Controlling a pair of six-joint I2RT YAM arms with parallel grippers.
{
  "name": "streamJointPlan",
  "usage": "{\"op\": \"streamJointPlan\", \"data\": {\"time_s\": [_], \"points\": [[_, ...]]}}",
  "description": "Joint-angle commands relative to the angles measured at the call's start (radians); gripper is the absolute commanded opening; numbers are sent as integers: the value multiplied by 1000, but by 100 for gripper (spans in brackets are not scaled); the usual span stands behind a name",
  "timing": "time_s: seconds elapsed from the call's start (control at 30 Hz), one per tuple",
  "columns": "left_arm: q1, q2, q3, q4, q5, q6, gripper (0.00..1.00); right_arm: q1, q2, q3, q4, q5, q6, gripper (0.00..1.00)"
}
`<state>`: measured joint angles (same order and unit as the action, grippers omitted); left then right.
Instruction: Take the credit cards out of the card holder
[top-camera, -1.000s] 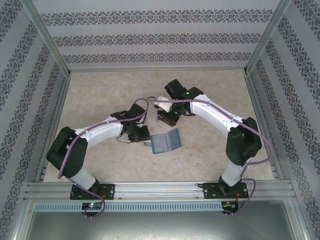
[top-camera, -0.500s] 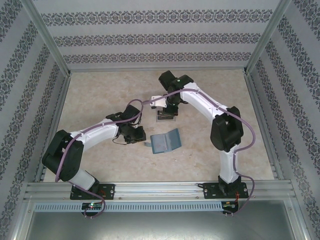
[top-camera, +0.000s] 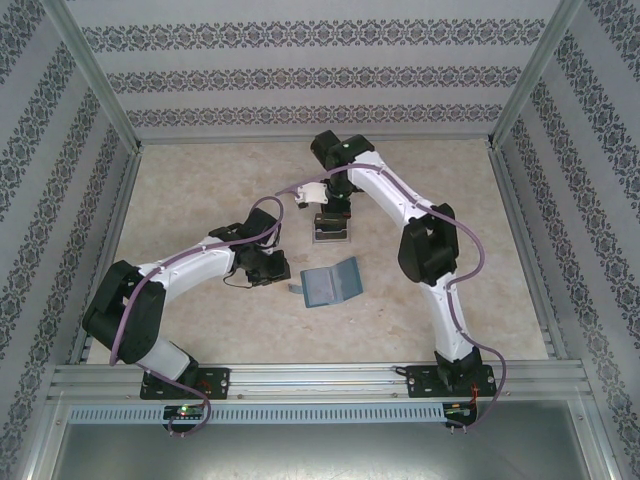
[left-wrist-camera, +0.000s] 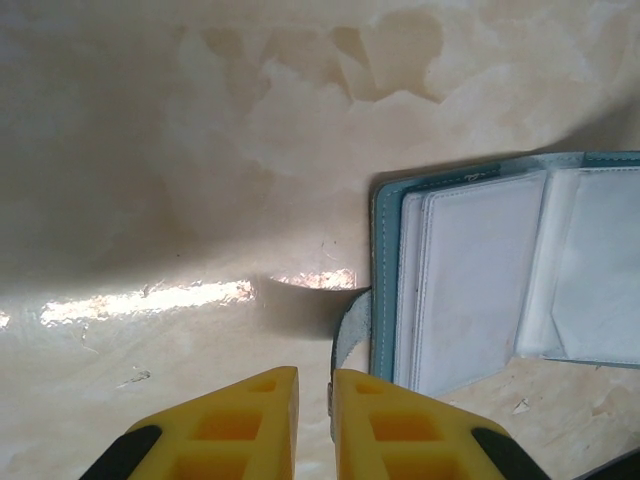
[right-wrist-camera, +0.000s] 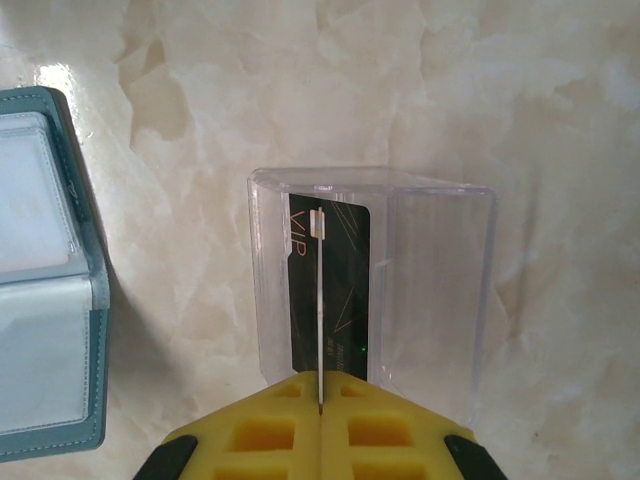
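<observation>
Holding a pale card (right-wrist-camera: 319, 300) edge-on above the clear box (right-wrist-camera: 430, 280), the right gripper (right-wrist-camera: 320, 400) is clamped tight; a dark card (right-wrist-camera: 348, 290) lies inside. Beside the box, the open card holder (right-wrist-camera: 50, 300) has its tab (left-wrist-camera: 348, 335) lying free near the left gripper (left-wrist-camera: 315, 400).

**Robotics laboratory test cell.** A marble-patterned tabletop (top-camera: 200, 190) is enclosed at 9, 12 and 3 o'clock by panels (top-camera: 320, 75) papered in ornamental bands, and is framed by aluminium profiles (top-camera: 102, 90). A cabled left arm (top-camera: 190, 265) and right arm (top-camera: 390, 200) are bolted to a slotted rail (top-camera: 320, 377) at 6 o'clock.
</observation>
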<state>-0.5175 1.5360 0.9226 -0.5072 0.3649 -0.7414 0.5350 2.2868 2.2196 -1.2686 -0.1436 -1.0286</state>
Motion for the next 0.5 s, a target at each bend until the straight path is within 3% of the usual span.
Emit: {"op": "streamJointPlan", "data": {"time_s": [0.0, 0.47], "points": [[16, -12, 1, 10, 0, -5, 16, -13, 45, 70, -84, 0, -28, 0], [27, 6, 4, 15, 7, 0, 17, -13, 144, 141, -128, -12, -18, 0]]}}
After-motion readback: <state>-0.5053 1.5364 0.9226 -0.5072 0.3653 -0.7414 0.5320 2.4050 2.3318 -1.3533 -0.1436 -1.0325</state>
